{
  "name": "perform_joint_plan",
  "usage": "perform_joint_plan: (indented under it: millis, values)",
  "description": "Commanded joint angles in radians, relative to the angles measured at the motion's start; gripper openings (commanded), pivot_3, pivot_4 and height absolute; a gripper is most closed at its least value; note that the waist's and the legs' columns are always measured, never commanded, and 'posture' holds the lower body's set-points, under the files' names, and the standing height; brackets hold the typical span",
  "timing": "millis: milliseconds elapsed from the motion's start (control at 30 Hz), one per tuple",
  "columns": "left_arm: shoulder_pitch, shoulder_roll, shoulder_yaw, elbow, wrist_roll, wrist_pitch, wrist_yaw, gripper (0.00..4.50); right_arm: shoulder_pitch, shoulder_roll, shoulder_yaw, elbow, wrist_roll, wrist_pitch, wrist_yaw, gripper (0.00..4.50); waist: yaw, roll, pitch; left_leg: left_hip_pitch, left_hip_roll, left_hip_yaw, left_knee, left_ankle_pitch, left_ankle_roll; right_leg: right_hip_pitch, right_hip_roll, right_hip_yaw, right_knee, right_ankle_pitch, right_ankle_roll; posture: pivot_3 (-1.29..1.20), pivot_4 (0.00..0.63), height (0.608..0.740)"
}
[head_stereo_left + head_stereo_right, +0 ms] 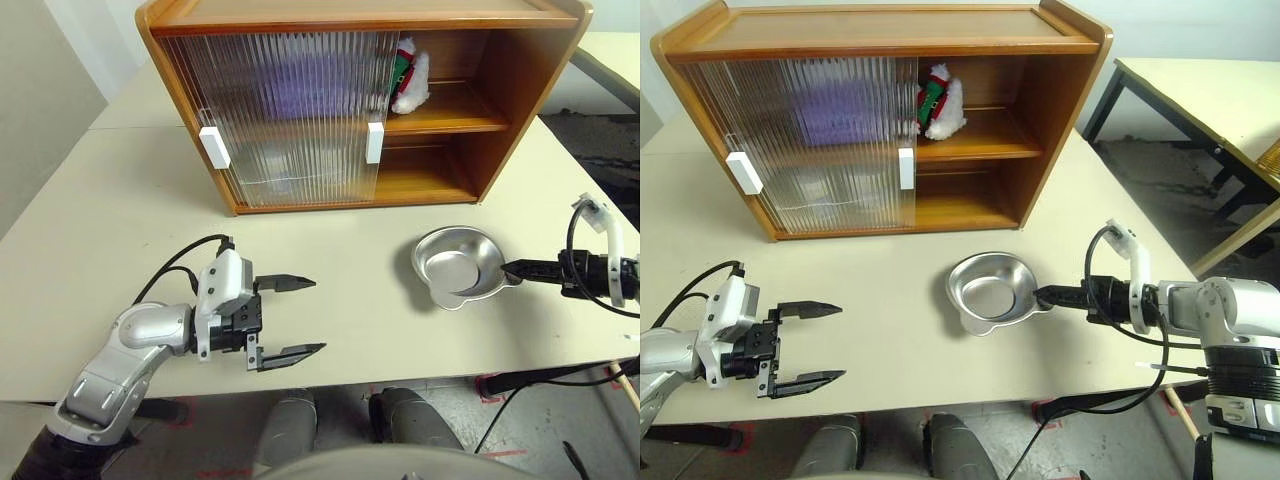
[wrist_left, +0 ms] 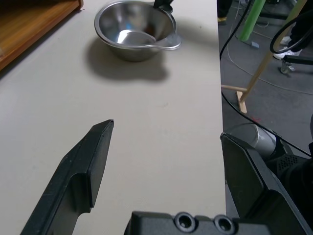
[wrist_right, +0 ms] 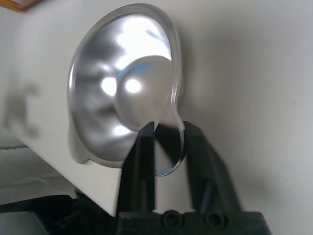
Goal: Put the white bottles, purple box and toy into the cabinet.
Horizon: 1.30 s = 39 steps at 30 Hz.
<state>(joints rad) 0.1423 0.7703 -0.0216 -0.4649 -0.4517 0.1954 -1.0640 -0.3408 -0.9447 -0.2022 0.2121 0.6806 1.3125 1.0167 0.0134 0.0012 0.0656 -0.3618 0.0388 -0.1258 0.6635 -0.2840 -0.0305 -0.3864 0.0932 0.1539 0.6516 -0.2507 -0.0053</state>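
The right gripper [image 1: 1045, 296] pinches the rim of the bowl [image 1: 988, 291] in front of the cabinet. The left gripper [image 1: 290, 318] hangs released. The toy [image 1: 410, 78] sits in the cabinet [image 1: 520, 90].

Purple box [image 1: 830, 112]: showing as a lilac smear behind the ribbed sliding doors [image 1: 805, 140], outline and logo dissolving.
Toy [image 1: 938, 102]: peeking past the door edge on the upper shelf, one side lying covered by the ribbed panel.
Lower shelf behind doors: blurring into pale shapes, contents too vague to name.
Cabinet [image 1: 520, 90]: getting cropped along its top in the left eye view; in the left wrist view, reduced to a wooden corner [image 2: 34, 24].
Steel bowl [image 3: 122, 83]: smearing at the rim tab in the right wrist view, one finger [image 3: 142, 166] covering part of that tab.
Right gripper [image 1: 510, 270]: arm running off the picture edge.
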Motion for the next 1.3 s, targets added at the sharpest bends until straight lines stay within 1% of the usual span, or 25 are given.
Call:
perform_joint_plan:
  millis: [33, 167, 233, 333, 467, 600, 733, 800, 867, 967, 1033, 1200, 1300]
  values:
    - [0.007, 0.001, -0.003, 0.014, 0.013, -0.01, -0.002, 4.5, 0.018, -0.035, 0.01, 0.017, -0.008, -0.005, 0.008, 0.26, 0.0, 0.0, 0.0, 0.001, 0.0, 0.0, 0.0, 0.0, 0.0, 0.001, 0.0, -0.001, 0.0, 0.0, 0.0, 0.02, 0.075, 0.74]
    - [0.005, -0.002, -0.002, 0.021, 0.015, -0.012, -0.004, 4.5, 0.015, -0.054, 0.007, 0.029, 0.012, 0.018, 0.036, 0.13, 0.006, 0.001, -0.001, 0.001, -0.001, 0.0, 0.002, 0.001, 0.001, 0.002, 0.0, -0.001, 0.0, 0.0, 0.0, 0.02, 0.077, 0.74]
    - [0.003, -0.003, -0.001, 0.024, 0.015, -0.013, -0.006, 4.5, 0.004, -0.052, -0.003, 0.04, 0.028, 0.035, 0.045, 0.02, 0.006, 0.001, -0.001, 0.001, -0.001, 0.0, 0.003, 0.001, 0.002, 0.003, -0.001, 0.0, 0.0, 0.001, 0.0, 0.02, 0.078, 0.74]
    - [-0.004, -0.004, -0.002, 0.03, 0.014, -0.016, -0.009, 4.5, -0.025, -0.04, -0.02, 0.068, 0.066, 0.073, 0.059, 0.0, 0.006, 0.001, -0.001, 0.0, -0.001, 0.0, 0.004, 0.001, 0.002, 0.003, -0.001, 0.001, 0.0, 0.001, 0.0, 0.02, 0.08, 0.74]
    - [-0.019, -0.045, 0.022, 0.026, -0.042, -0.009, 0.002, 4.5, -0.09, 0.006, -0.085, 0.137, 0.147, 0.178, 0.075, 0.0, 0.005, 0.001, -0.001, -0.001, -0.001, -0.001, 0.005, 0.001, 0.002, 0.001, -0.002, 0.002, 0.0, 0.002, -0.002, 0.03, 0.078, 0.74]
    - [-0.021, -0.063, 0.039, 0.029, -0.028, -0.028, 0.025, 4.5, -0.138, 0.064, -0.167, 0.195, 0.19, 0.24, 0.051, 0.0, 0.005, 0.002, -0.001, -0.001, 0.0, -0.001, 0.004, 0.001, 0.002, 0.0, -0.001, 0.001, 0.0, 0.002, -0.003, 0.03, 0.077, 0.74]
    - [-0.028, -0.086, 0.038, 0.02, -0.025, -0.019, 0.063, 4.5, -0.188, 0.147, -0.267, 0.219, 0.206, 0.293, -0.022, 0.0, 0.004, 0.002, -0.001, 0.0, 0.0, 0.0, 0.003, 0.001, 0.002, 0.0, 0.0, 0.0, 0.001, 0.002, -0.003, 0.03, 0.078, 0.74]
    - [-0.032, -0.092, 0.031, 0.018, -0.009, -0.006, 0.09, 4.5, -0.227, 0.205, -0.341, 0.239, 0.202, 0.3, -0.088, 0.0, 0.004, 0.002, -0.001, 0.0, 0.0, 0.001, 0.003, 0.002, 0.002, 0.0, 0.001, 0.0, 0.001, 0.003, -0.001, 0.03, 0.081, 0.74]
    - [-0.039, -0.098, 0.024, 0.019, 0.015, 0.009, 0.126, 4.5, -0.232, 0.247, -0.371, 0.224, 0.185, 0.273, -0.148, 0.0, 0.003, 0.002, -0.001, 0.001, 0.0, 0.002, 0.004, 0.002, 0.003, 0.001, 0.0, 0.0, 0.001, 0.004, 0.0, 0.04, 0.082, 0.74]
    - [-0.05, -0.115, 0.017, 0.013, 0.031, 0.018, 0.166, 4.5, -0.225, 0.28, -0.4, 0.208, 0.177, 0.252, -0.207, 0.0, 0.006, 0.002, -0.001, 0.002, -0.001, 0.001, 0.004, 0.002, 0.003, 0.001, 0.0, 0.0, 0.001, 0.004, 0.0, 0.04, 0.083, 0.74]
    - [-0.053, -0.116, 0.013, 0.011, 0.047, 0.03, 0.186, 4.5, -0.245, 0.309, -0.447, 0.226, 0.182, 0.238, -0.256, 0.0, 0.006, 0.002, -0.001, 0.002, -0.001, 0.0, 0.004, 0.002, 0.004, 0.001, 0.0, 0.001, 0.001, 0.004, 0.0, 0.04, 0.083, 0.74]
    - [-0.058, -0.122, 0.008, 0.003, 0.059, 0.04, 0.215, 4.5, -0.286, 0.432, -0.582, 0.217, 0.196, 0.193, -0.417, 0.0, 0.003, 0.003, -0.001, 0.002, 0.0, 0.0, 0.003, 0.002, 0.004, 0.0, 0.0, 0.001, 0.001, 0.006, -0.003, 0.04, 0.082, 0.74]
    - [-0.055, -0.12, 0.005, -0.001, 0.062, 0.045, 0.218, 4.5, -0.293, 0.506, -0.632, 0.172, 0.209, 0.182, -0.5, 0.0, 0.002, 0.003, -0.001, 0.003, 0.001, -0.001, 0.001, 0.002, 0.004, 0.0, 0.0, 0.001, 0.001, 0.006, -0.004, 0.04, 0.08, 0.74]
